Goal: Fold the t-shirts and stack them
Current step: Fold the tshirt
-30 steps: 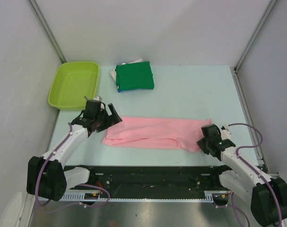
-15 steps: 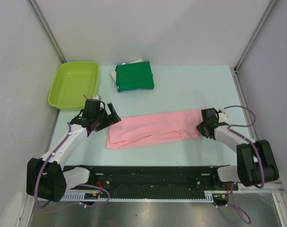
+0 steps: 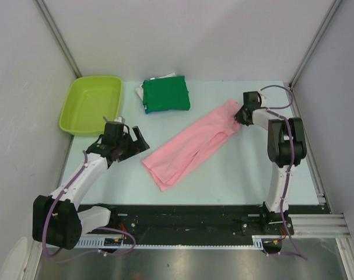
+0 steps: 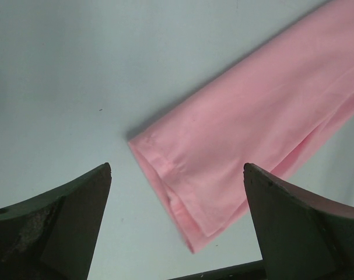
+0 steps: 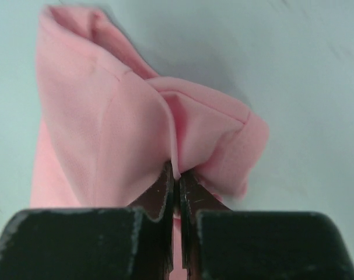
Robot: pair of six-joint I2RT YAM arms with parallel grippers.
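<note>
Pale pink short-sleeved cotton t-shirt (image 3: 191, 149) is folded lengthwise into a long narrow band. It lies diagonally on the light blue tabletop (image 3: 235, 175), from far right down to near centre.

Right end effector (image 5: 177, 181): pressed together, pinching the far-right end of the band. The cloth is bunched into a puffed fold right at the fingertips. Can't tell whether all layers are in the pinch.

Left end effector (image 4: 177, 172): spread wide, holding nothing, hovering well above the table beside the band's near-left end. The hem corner sits between its fingers in the wrist view.

Folded stack with the dark green shirt on top (image 3: 167, 95) is at the far edge, well apart from the band. Lime green plastic tub (image 3: 90, 104) is far left, not involved.

My read: the step is lining the band up for the crosswise fold.

How to do it well:
- Drag low and slow on the right so the band slides flat and the lengthwise fold doesn't open.
- Bring the left down on the hem end and catch every layer at the edge, not just the top one.
- Pull lightly between the two ends to flatten the bunch before folding over.
- Land edge on edge, square, so it stacks cleanly on the green one.
</note>
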